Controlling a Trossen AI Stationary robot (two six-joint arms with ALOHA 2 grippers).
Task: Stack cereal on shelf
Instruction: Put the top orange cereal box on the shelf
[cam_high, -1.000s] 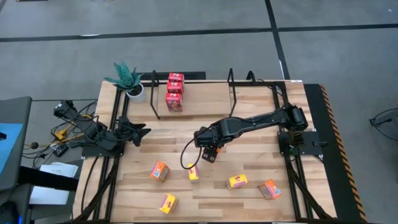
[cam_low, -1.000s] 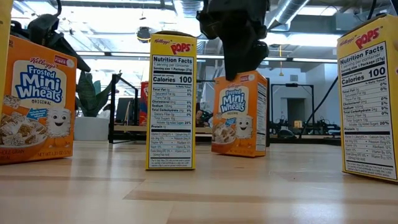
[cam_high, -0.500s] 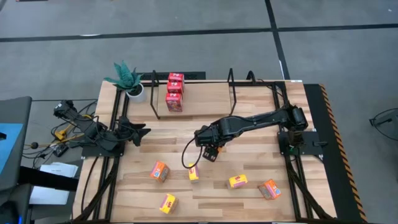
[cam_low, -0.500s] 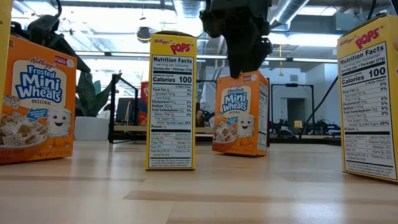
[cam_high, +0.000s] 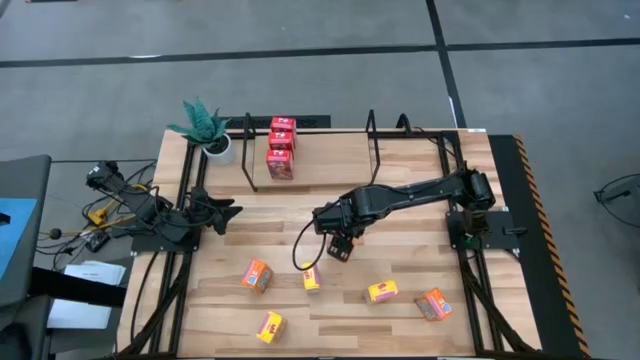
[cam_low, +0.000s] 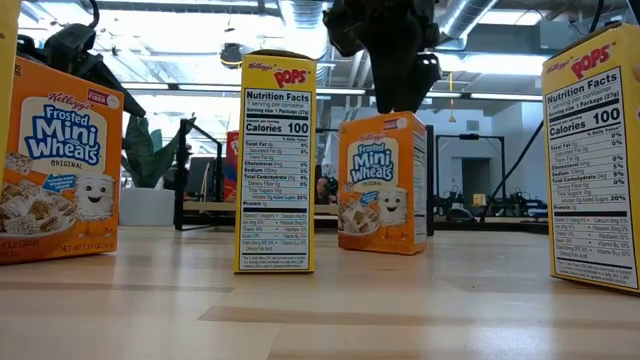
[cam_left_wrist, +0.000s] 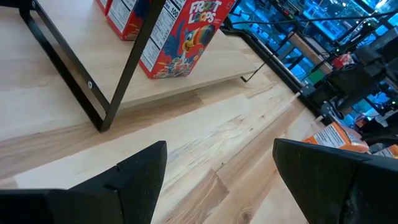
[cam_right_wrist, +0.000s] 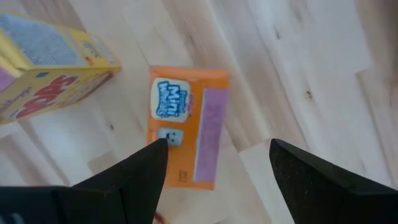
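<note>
Orange box (cam_low: 383, 181) upright, seemingly untilted.

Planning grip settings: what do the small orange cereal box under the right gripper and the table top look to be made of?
The small orange cereal box looks like thin printed cardboard: sharp folded edges, printed panels, slight sheen. The table top looks like light, smooth-finished wooden planks: visible grain and board seams. The right gripper hangs open above the box.

Your right arm reaches from the table's right edge toward its middle, wrist bent down, and your right gripper (cam_high: 340, 247) hangs there with its fingers (cam_right_wrist: 134, 174) spread wide. Your left arm sits folded at the table's left edge; your left gripper (cam_left_wrist: 221, 171) looks parted, fingers level above the boards.
</note>
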